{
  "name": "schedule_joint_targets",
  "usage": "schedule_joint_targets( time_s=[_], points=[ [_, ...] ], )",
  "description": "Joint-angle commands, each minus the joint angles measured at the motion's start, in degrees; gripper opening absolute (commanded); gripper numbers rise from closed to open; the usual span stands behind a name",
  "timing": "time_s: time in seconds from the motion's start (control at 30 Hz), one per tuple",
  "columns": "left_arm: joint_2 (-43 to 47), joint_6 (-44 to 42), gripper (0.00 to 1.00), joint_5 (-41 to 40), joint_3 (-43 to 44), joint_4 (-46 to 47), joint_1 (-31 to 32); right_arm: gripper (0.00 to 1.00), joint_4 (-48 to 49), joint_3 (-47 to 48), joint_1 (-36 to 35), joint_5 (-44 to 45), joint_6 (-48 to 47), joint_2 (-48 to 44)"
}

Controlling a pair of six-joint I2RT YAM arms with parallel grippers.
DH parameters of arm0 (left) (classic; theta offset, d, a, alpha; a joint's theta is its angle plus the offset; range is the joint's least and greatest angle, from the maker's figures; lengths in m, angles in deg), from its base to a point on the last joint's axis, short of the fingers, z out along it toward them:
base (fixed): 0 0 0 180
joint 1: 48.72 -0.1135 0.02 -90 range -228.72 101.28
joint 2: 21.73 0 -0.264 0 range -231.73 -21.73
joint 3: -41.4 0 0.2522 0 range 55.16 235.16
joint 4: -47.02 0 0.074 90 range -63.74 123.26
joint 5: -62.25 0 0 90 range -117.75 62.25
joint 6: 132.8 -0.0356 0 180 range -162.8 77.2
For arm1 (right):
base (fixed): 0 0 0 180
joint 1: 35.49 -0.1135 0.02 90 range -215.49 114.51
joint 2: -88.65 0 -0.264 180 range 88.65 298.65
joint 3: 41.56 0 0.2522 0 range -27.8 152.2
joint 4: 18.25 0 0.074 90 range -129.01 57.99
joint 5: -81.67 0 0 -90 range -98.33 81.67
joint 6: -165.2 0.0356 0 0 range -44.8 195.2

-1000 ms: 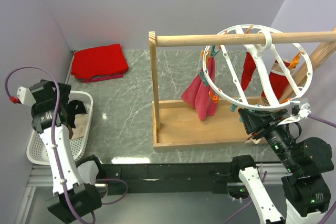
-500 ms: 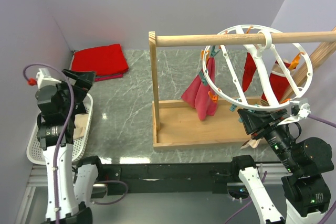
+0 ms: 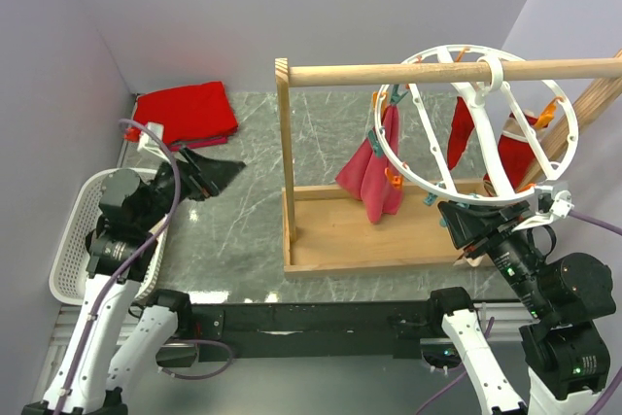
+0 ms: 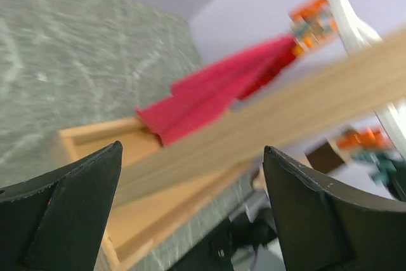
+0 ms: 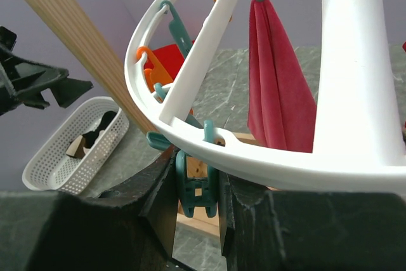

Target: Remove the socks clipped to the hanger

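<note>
Pale lilac walls (image 3: 194, 7) enclose a grey-green marbled table (image 3: 253, 230); a wooden rail frame (image 3: 389, 75) stands on it right of centre; a folded red cloth (image 3: 185, 114) lies at the back left; a white basket (image 3: 70, 269) sits at the near left edge, with dark and tan fabric (image 5: 89, 141) inside. The hanger (image 5: 358, 61) hangs tilted from the rail by its hook, at the right end of the frame; the socks on it are a pink sock (image 3: 371, 177) clipped at the ring's left side and two red socks (image 3: 461, 133) clipped further right, one of them with white. The left gripper (image 4: 190, 207) is raised above the table between basket and frame, jaws spread wide, nothing between them, facing the pink sock. The right gripper (image 5: 195, 181) is under the near rim of the ring; its jaws stand narrow, clamped on either side of a teal peg (image 5: 190, 198) that hangs from that rim; no sock is visible in this peg.
</note>
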Motion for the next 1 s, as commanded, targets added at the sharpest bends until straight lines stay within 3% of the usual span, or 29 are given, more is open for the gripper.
schedule_joint_targets(
  time_s=[0.0,0.13,0.33,0.6,0.77,0.9,0.97],
  points=[
    [0.9,-4.1,0.97,7.6,-0.7,7.5,5.6,0.04,-0.1,-1.2,-0.2,-2.6,1.2,-0.3],
    [3.2,-5.9,0.96,5.5,-2.2,10.1,13.9,0.05,0.9,-2.1,-0.2,-3.6,2.0,-0.3],
    [2.0,-5.3,0.95,11.2,-6.1,21.0,24.5,0.06,0.7,-2.3,-0.2,-3.4,2.4,-0.3],
    [-1.9,-12.2,0.94,3.0,-5.3,24.0,43.7,0.07,0.4,-2.3,-0.2,-4.3,2.7,0.1],
    [-10.3,-17.5,0.90,-11.2,-3.0,24.2,58.9,0.08,1.2,-3.3,-0.2,-6.0,3.9,-0.1],
    [-25.2,-23.4,0.82,-24.6,4.2,20.8,72.5,0.09,1.9,-3.5,-0.2,-7.6,5.1,-0.4],
    [-33.0,-25.5,0.80,-30.7,9.8,20.4,75.3,0.10,2.3,-3.5,-0.1,-8.4,5.8,-0.6]
  ],
)
